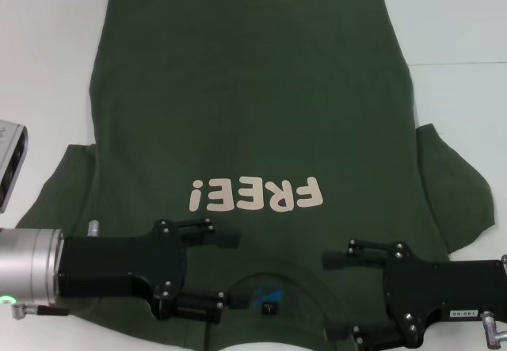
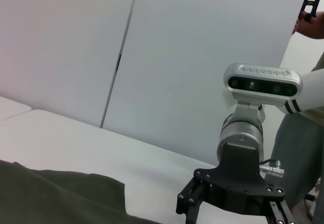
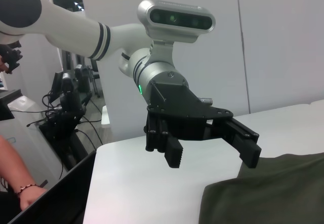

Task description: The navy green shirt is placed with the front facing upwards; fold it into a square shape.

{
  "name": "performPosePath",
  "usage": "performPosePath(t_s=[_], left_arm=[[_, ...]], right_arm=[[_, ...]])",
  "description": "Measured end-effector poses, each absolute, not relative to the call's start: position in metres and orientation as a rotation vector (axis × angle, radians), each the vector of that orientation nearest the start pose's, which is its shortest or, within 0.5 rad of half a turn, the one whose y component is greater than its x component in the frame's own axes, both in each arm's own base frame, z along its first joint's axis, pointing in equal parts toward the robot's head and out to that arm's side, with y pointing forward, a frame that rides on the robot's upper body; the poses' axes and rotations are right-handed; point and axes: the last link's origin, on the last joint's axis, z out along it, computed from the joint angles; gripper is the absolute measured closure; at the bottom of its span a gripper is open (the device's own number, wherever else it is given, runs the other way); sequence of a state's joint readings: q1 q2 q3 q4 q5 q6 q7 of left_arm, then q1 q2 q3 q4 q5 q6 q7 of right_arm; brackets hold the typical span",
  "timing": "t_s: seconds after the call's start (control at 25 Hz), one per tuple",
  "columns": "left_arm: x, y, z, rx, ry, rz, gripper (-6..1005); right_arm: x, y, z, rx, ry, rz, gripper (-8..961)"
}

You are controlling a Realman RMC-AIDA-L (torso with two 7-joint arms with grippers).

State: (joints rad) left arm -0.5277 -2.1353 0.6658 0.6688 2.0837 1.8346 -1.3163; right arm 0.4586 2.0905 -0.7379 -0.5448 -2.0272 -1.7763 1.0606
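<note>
Both hands are hovering over the shirt's collar edge.
Left hand and right hand, fingers apart, should be pinching shoulders evenly, beside the neck label.

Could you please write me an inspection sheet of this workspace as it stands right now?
Surface: white table, bare around the cloth.
Job's things: navy green shirt lies flat and unfolded, front up, "FREE!" lettering showing, collar toward the robot, both sleeves spread out.
Clutter: none.
Grippers: left gripper open, by the collar's left side; right gripper open, by the collar's right side. Neither holds cloth.
Cables: a tangle on the dark stand behind the left arm.
Surroundings: white wall panels; a person stands nearby.
</note>
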Motion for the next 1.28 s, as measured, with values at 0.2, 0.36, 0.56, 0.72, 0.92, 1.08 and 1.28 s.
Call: performPosePath(t_s=[0.2, 0.36, 0.56, 0.72, 0.92, 1.08, 1.28], left_arm=[[-0.236, 0.286, -0.02, -2.991, -0.512, -0.893, 115], [-0.236, 0.286, -0.02, -2.991, -0.512, -0.896, 115], [-0.234, 0.289, -0.02, -2.993, -0.501, -0.897, 115], [-0.232, 0.29, -0.019, -2.99, -0.495, -0.897, 115], [-0.229, 0.293, -0.02, -2.99, -0.487, -0.906, 116], [-0.226, 0.296, -0.021, -2.992, -0.473, -0.907, 116], [-0.221, 0.301, -0.026, -2.993, -0.468, -0.905, 116]], right_arm=[[0.266, 0.267, -0.028, -2.961, 0.311, 0.851, 41], [0.264, 0.269, -0.03, -2.973, 0.306, 0.839, 42], [0.264, 0.276, -0.03, -2.955, 0.346, 0.814, 41], [0.262, 0.29, -0.023, -2.892, 0.431, 0.798, 42], [0.258, 0.319, -0.004, -2.784, 0.599, 0.714, 42], [0.253, 0.345, 0.026, -2.652, 0.784, 0.598, 41], [0.251, 0.36, 0.072, -2.48, 0.932, 0.321, 41]])
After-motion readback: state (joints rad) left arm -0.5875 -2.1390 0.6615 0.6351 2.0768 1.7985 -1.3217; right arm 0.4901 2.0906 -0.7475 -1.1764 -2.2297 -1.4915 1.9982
